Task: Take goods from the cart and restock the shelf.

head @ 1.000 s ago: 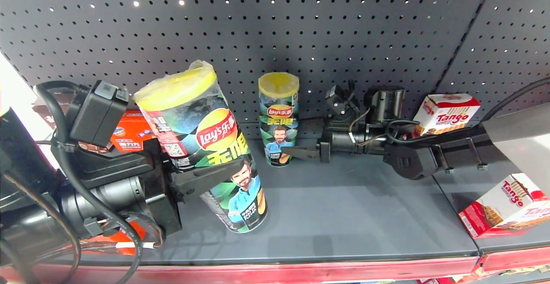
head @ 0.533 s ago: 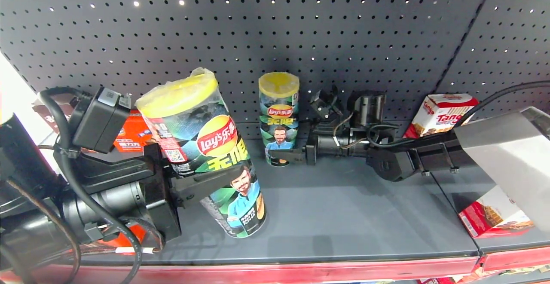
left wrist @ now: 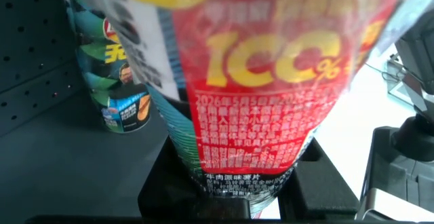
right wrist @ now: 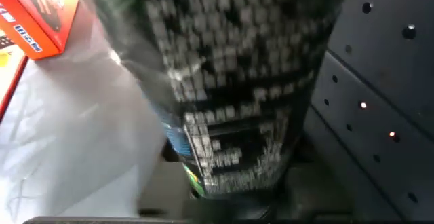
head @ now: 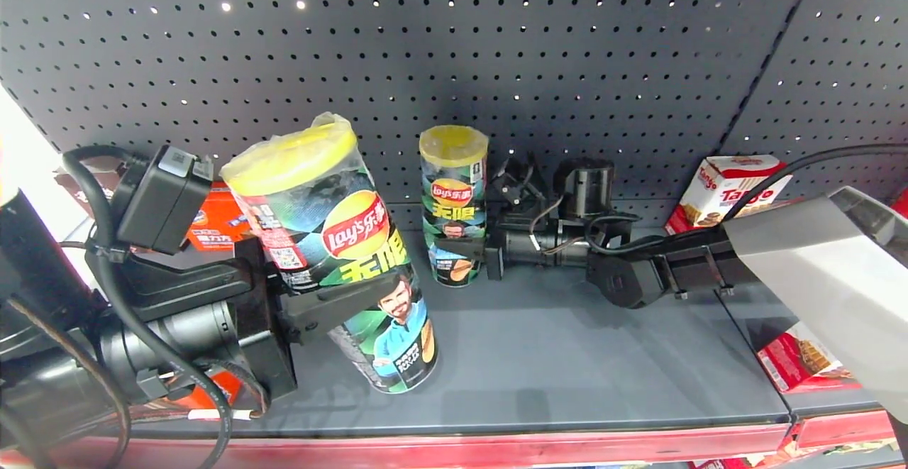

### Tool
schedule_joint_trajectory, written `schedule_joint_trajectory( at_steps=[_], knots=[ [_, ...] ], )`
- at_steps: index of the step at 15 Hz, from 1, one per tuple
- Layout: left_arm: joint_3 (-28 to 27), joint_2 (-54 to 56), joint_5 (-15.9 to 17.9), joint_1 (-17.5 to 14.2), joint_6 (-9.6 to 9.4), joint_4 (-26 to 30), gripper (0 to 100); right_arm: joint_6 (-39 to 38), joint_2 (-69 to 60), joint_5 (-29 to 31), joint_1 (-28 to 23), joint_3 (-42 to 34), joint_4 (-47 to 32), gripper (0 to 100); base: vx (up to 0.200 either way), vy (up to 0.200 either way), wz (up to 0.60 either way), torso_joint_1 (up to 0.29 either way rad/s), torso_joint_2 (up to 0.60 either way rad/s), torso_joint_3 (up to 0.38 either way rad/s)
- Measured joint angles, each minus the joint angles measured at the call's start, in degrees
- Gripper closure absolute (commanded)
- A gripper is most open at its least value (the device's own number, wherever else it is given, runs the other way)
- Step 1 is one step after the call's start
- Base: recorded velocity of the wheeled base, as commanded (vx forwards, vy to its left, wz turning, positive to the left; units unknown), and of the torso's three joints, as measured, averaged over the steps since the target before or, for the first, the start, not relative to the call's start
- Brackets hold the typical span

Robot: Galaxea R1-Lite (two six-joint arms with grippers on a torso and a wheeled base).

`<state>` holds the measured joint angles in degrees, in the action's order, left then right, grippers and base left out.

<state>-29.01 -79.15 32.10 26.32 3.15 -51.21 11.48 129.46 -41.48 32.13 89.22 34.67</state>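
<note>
A tall chips can (head: 333, 235) with a yellow lid leans at the shelf's front left, and my left gripper (head: 347, 281) is shut on its middle. Its base is at or just above the shelf floor (head: 567, 355). The left wrist view has this can (left wrist: 264, 115) close up, red label facing the camera. A second, similar chips can (head: 454, 192) stands at the back by the pegboard, also seen beyond the held can (left wrist: 119, 81). My right gripper (head: 460, 247) comes in from the right, its fingers closed on this can's lower half. That can (right wrist: 237, 81) looms close in the right wrist view.
An orange box (head: 216, 217) lies behind my left arm on the shelf's left side. Two red and white wafer boxes (head: 731, 185) (head: 801, 362) sit on the neighbouring shelf to the right. The pegboard wall (head: 496, 43) closes the back; a red strip (head: 496, 448) edges the front.
My right arm slid left until its fingers took the back can, which shifted slightly left and turned. My left gripper with its can dipped a little and otherwise stayed put.
</note>
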Motion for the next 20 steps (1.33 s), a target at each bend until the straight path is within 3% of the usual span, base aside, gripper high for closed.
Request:
schedule_joint_trajectory(
  at_steps=[4, 7, 10, 15, 20],
  knots=[
    [0.0, 0.1, 0.0, -0.1, 0.0, 0.0, 100, 0.1, -1.9, -0.6, 0.8, -1.6, -0.4, 100, 0.0, 0.0, 0.0, 0.0, 0.0, 0.0],
    [0.1, 0.5, 0.0, -0.5, 0.02, 0.0, 100, 0.2, -7.6, -2.2, 1.2, -6.9, -0.2, 100, 0.0, 0.0, 0.0, 0.0, 0.0, 0.0],
    [0.9, 1.0, 0.1, -0.9, 0.0, 0.0, 100, 1.1, -16.0, -4.5, 2.2, -17.6, 1.6, 100, 0.0, 0.0, 0.0, 0.0, 0.0, 0.0],
    [1.1, 1.3, 0.0, -1.0, 0.0, 0.0, 100, 2.4, -23.9, -5.2, 3.8, -39.8, 18.1, 100, 0.0, 0.0, 0.0, 0.0, 0.0, 0.0],
    [1.3, 1.5, -0.2, -1.0, 0.0, 0.0, 100, 2.7, -24.0, -7.2, 3.4, -48.0, 23.5, 100, 0.0, 0.0, 0.0, 0.0, 0.0, 0.0]
  ],
)
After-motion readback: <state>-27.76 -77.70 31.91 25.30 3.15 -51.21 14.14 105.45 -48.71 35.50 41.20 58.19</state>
